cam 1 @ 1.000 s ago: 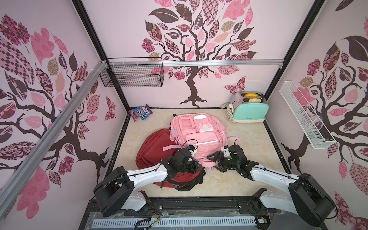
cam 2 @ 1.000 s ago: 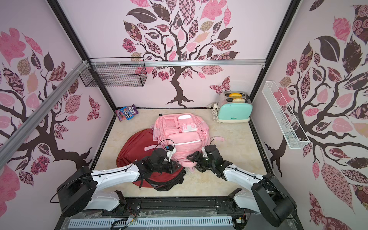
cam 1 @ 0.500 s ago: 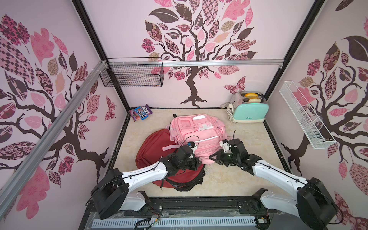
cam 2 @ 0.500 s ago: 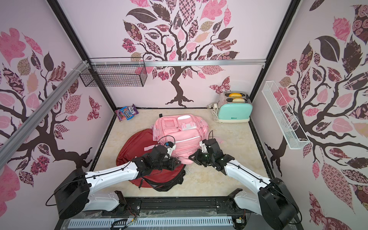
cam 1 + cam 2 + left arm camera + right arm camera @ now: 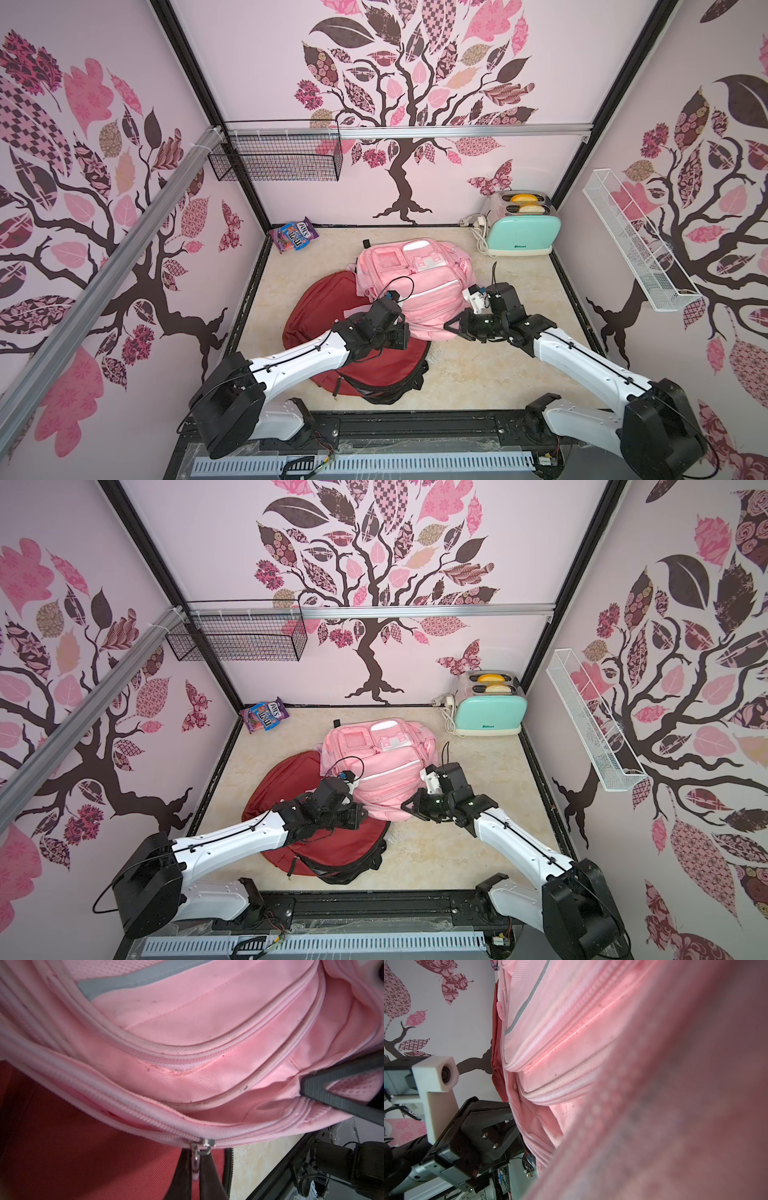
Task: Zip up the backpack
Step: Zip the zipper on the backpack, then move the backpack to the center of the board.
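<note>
Pincer on the left arm [image 5: 195, 1169] is gripping tight, its two dark fingers [image 5: 182, 1176] pressing together on the pink pull tab [image 5: 195, 1162] that is hanging from the metal slider [image 5: 203, 1146]. That slider is sitting on the near rim of the pink backpack [image 5: 415, 286]. Between it and the right pincer [image 5: 304, 1087] the zipper is closed; on the slider's other side it is still open.

The right pincer is closing to a point against the backpack's mesh side. As far as I can make out, it is pinching a fold of the cloth there. Through its own wrist camera, blurred pink fabric is filling most of the frame and hiding the fingertips.

The pink backpack is lying flat in the middle of the table [image 5: 503, 374], its front pockets facing up. Its left part is resting on a red backpack [image 5: 322, 309], which is spreading toward the table's near-left area with black straps trailing at its near end.

At the far-right corner a mint toaster [image 5: 524, 235] is standing with bread in its slots, a white cord [image 5: 478, 237] coiling beside it. A candy bag [image 5: 294, 237] is leaning in the far-left corner. A black wire basket [image 5: 276, 163] is hanging on the back wall, and a white wire rack [image 5: 631, 243] on the right wall.
</note>
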